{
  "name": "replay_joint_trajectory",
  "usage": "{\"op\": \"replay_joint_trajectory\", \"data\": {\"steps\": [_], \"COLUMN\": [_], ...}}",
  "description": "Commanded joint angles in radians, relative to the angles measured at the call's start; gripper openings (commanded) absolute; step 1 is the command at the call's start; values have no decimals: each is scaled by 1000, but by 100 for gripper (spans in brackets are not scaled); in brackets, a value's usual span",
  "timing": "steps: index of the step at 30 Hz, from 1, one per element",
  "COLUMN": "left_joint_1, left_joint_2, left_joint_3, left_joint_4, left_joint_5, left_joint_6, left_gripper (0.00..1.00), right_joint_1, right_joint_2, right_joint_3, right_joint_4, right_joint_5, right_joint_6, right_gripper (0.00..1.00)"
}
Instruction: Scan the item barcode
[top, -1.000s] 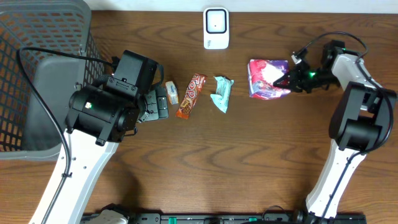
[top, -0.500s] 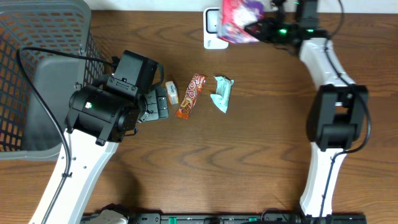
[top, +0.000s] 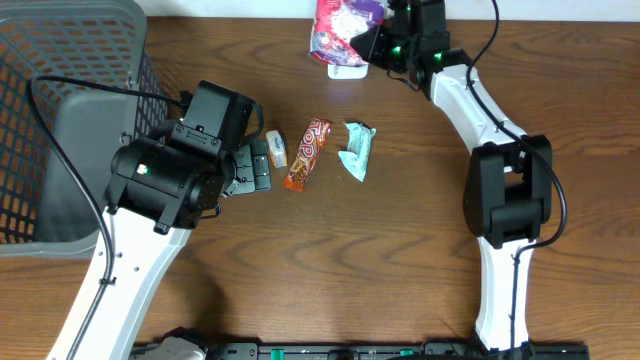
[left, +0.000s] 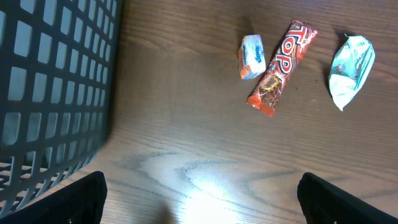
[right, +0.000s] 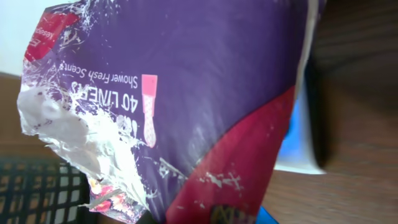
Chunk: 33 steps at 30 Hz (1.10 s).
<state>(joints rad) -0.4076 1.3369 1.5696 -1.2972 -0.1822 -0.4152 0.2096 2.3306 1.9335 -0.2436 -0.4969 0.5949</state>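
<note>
**Packet swung onto the scanner**

Since a second ago the right arm has carried the purple packet (top: 338, 20) from well right of the scanner (top: 347, 70) to right above it, so it now covers most of the scanner's face. Nothing else has shifted.

The right gripper (top: 372, 44) is clamped on the packet's edge and holds it in the air, tilted. My guess is that this turns a printed side toward the scanner window. The right wrist view shows crinkled purple-and-red film with text, but no barcode can be made out there.

The left gripper (top: 252, 168) hangs with jaws wide apart and nothing in them, well down-left of the scanner beside the basket (top: 60, 60). It is probably parked out of the way.

The small white candy (top: 276, 148), TOP bar (top: 306, 153) and teal wrapper (top: 357, 150) lie in a row below the scanner, likely waiting their turn.
</note>
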Motion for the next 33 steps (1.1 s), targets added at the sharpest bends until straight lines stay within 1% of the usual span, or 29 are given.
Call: {"op": "replay_joint_trajectory", "data": {"steps": [1,5,7,11,13,15,18,21,22,23,24,25,26,27,28,29,30,33], "left_joint_1": [3,3,3,3,3,3,3,3,3,3,3,3,3,3,3,3,3,3], "left_joint_2": [-3,-3,-3,-3,-3,-3,-3,-3,-3,-3,-3,-3,-3,-3,-3,-3,-3,-3], "left_joint_3": [5,5,5,5,5,5,5,5,5,5,5,5,5,5,5,5,5,5], "left_joint_4": [-1,-1,-1,-1,-1,-1,-1,-1,-1,-1,-1,-1,-1,-1,-1,-1,-1,-1], "left_joint_5": [-2,-2,-2,-2,-2,-2,-2,-2,-2,-2,-2,-2,-2,-2,-2,-2,-2,-2], "left_joint_6": [-2,-2,-2,-2,-2,-2,-2,-2,-2,-2,-2,-2,-2,-2,-2,-2,-2,-2], "left_gripper": [98,98,98,98,98,98,98,98,98,98,98,98,98,98,98,98,98,98], "right_joint_1": [-95,-238,-342,-502,-582,-656,-730,-783,-792,-803,-809,-813,-813,-813,-811,-807,-800,-775], "right_joint_2": [-61,-113,-135,-140,-135,-133,-133,-131,-131,-131,-131,-131,-131,-131,-131,-131,-131,-131], "right_joint_3": [16,16,16,16,15,6,-16,-36,-41,-48,-53,-56,-59,-60,-60,-60,-60,-60], "right_joint_4": [-5,-89,-178,-326,-401,-457,-457,-410,-399,-377,-360,-341,-311,-291,-272,-256,-231,-196], "right_joint_5": [-4,-14,-13,-6,36,111,151,177,191,226,252,257,255,250,232,201,145,2], "right_joint_6": [-23,33,67,111,159,243,291,325,340,382,408,406,391,381,367,346,310,229], "right_gripper": [1,1,2,2,2,2,2,2,4,20,22,21,24,34,55,89,99,99]}}
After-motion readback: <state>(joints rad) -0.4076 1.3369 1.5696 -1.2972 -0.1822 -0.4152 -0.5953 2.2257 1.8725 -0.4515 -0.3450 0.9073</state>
